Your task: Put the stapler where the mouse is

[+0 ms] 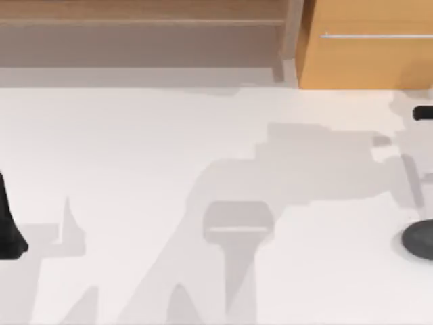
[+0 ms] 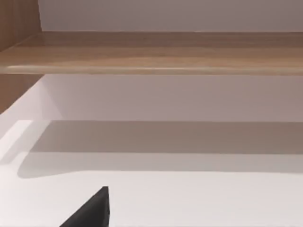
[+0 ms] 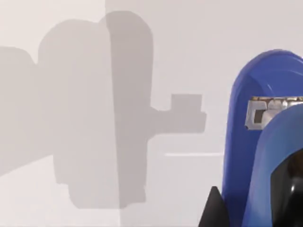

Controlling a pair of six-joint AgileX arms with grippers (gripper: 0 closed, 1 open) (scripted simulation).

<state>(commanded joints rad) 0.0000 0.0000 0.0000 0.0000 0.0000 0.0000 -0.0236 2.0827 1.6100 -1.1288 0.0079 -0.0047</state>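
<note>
Stapler: one, bright blue with a metal plate showing, seen close up in my right wrist view above the white table.
Right gripper: one, pinching the stapler, with a black finger against one side of the blue body and a dark part over the other.
Mouse: one, a low dark oval on the table at its right edge, partly cut off.
Left arm: one, parked at the table's left edge; I cannot tell its grip.
Wooden cabinet: one, behind the table at the right.
</note>
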